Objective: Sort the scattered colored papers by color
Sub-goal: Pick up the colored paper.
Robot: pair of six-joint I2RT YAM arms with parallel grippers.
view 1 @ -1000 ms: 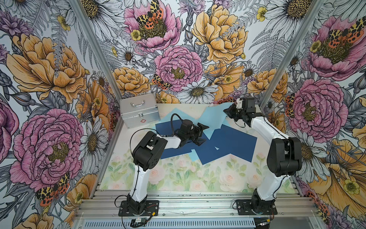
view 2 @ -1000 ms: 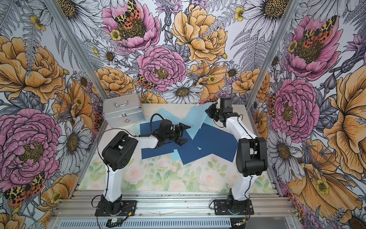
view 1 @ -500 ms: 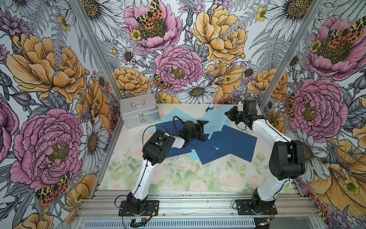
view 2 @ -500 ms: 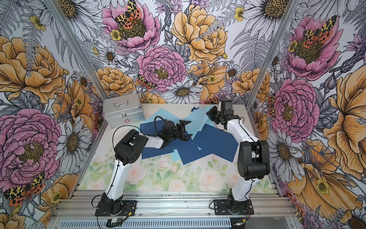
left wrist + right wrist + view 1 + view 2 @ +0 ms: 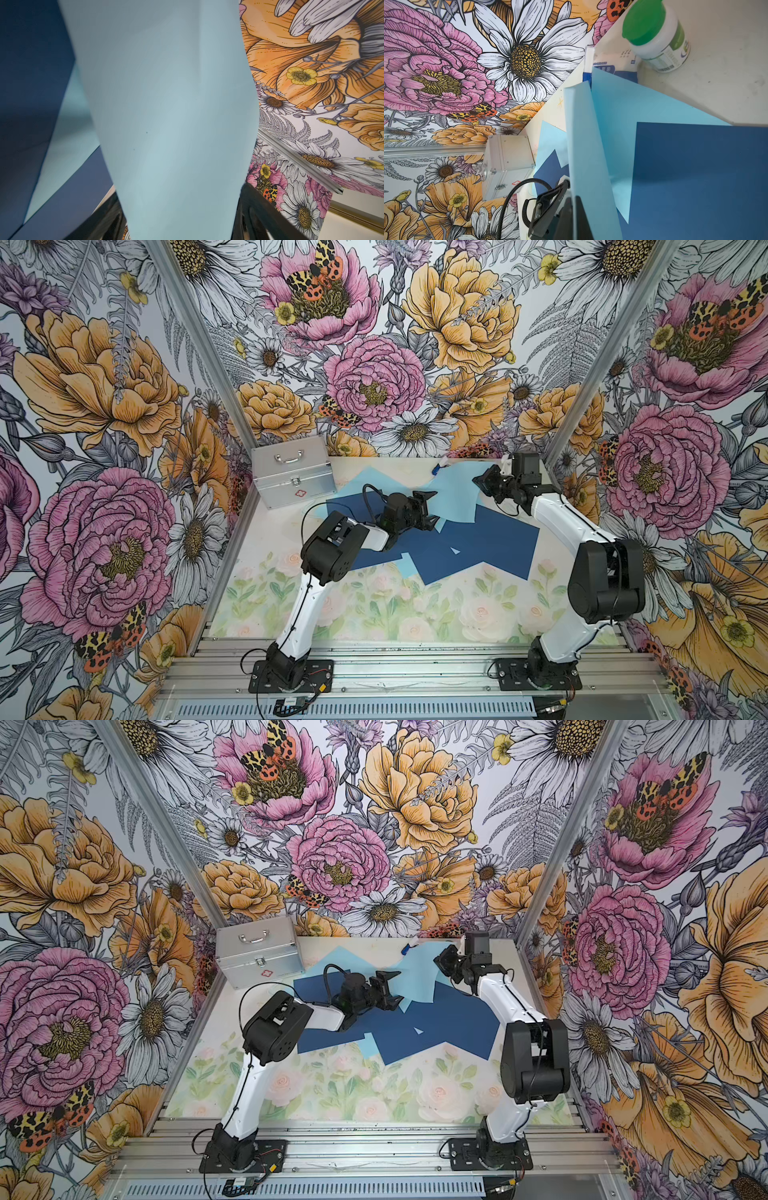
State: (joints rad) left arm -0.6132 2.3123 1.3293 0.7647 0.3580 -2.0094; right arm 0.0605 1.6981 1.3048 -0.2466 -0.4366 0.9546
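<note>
A: Over the desk (image 5: 374,614) in a top view, navy and sky-blue thin paper sheets overlap. The right pincer (image 5: 484,483), at two o'clock, is clenched on a raised light sky-blue paper sheet (image 5: 453,493), presumably to lift it clear of the navy sheets (image 5: 490,547).

B: The left pincer (image 5: 430,506), mid-desk, is spread at that sheet's nine-o'clock edge.

A: The left wrist view shows the pale sheet between the dark fingers (image 5: 259,209), seemingly a handover.

B: The right wrist view shows it standing up, curled.
</note>
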